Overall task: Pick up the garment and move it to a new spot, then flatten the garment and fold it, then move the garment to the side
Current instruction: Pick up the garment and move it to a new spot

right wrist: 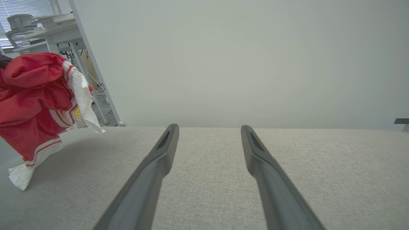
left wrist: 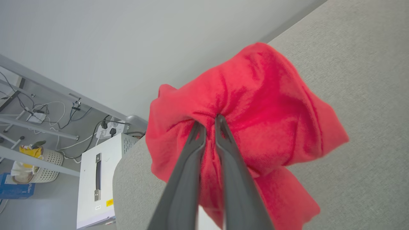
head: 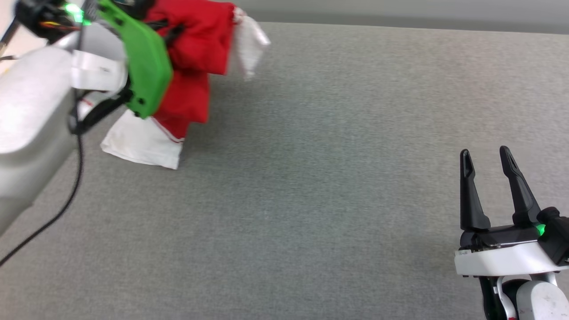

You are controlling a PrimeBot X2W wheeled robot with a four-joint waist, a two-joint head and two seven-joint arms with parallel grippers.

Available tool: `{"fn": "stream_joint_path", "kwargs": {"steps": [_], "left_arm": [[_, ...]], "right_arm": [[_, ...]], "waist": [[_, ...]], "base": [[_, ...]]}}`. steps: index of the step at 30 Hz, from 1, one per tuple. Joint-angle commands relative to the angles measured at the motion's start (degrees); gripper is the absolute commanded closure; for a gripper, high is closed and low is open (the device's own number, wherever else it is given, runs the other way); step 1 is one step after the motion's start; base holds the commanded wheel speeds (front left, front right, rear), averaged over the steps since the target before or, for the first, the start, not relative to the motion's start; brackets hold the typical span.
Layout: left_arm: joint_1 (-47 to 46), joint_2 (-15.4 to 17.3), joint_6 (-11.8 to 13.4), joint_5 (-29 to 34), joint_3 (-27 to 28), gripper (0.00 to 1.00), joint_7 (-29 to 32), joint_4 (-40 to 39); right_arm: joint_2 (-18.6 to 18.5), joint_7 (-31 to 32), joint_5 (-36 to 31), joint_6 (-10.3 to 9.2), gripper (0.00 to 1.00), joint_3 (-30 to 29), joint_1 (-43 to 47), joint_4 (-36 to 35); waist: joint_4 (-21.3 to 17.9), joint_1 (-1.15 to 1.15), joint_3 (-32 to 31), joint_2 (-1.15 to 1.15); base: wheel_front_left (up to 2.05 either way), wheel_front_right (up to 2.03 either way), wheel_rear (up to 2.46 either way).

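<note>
— Jaws of the left gripper [left wrist: 209, 123]: pressed nearly together, biting into a bunched fold of the shirt [left wrist: 255, 105].

— And of the right gripper [head: 484, 152]?

— Spread wide, holding nothing, hovering well above the near right of the worktop [head: 333, 186].

— Whereabouts of the shirt?

— Lifted at the far left of the worktop, dangling from the left grip as a crumpled lump. Red body uppermost, white sleeve [head: 142, 144] lowest, seemingly brushing the surface.

— Long axis?

— Roughly up and down, from the pinch to the sleeve tip. No spread sideways.

— Direction from the empty jaws?

— Far off to the left and further back, well apart, with bare worktop between. Left arm nearer by far, and holding it.

— Stage of the job?

— Likely mid-carry toward a new spot. Flattening and folding not yet begun.

— Needed next?

— Probably a lowering onto open worktop nearer the middle, to bring the hanging end within reach of the right side for spreading. Worth minding the trailing sleeve: could drag and fold under.
</note>
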Motion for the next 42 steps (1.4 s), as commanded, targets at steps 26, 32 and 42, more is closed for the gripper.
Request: {"fn": "stream_joint_path", "kwargs": {"steps": [26, 32, 42], "left_arm": [[13.4, -25.5, -0.1, 9.8, -9.1, 1.00, -11.0, 5.1], [23.5, -28.5, -0.1, 13.3, -9.1, 1.00, -8.6, 8.2], [23.8, -32.0, -0.1, 13.7, -8.1, 0.00, -20.6, 14.0]], "right_arm": [[-0.1, -0.3, 2.9, -0.05, 0.00, -3.5, -0.6, -0.1], [-0.1, -0.3, 2.7, -0.05, 0.00, -3.2, -1.0, 0.2], [-0.1, -0.3, 1.8, -0.05, 0.00, -3.4, 1.5, 1.2]], "waist": [[-10.8, 0.00, 2.3, 0.00], [-10.3, 0.00, 2.0, 0.00], [-8.9, 0.00, -2.2, 0.00]], "base": [[0.00, 0.00, 0.00], [0.00, 0.00, 0.00], [0.00, 0.00, 0.00]]}}
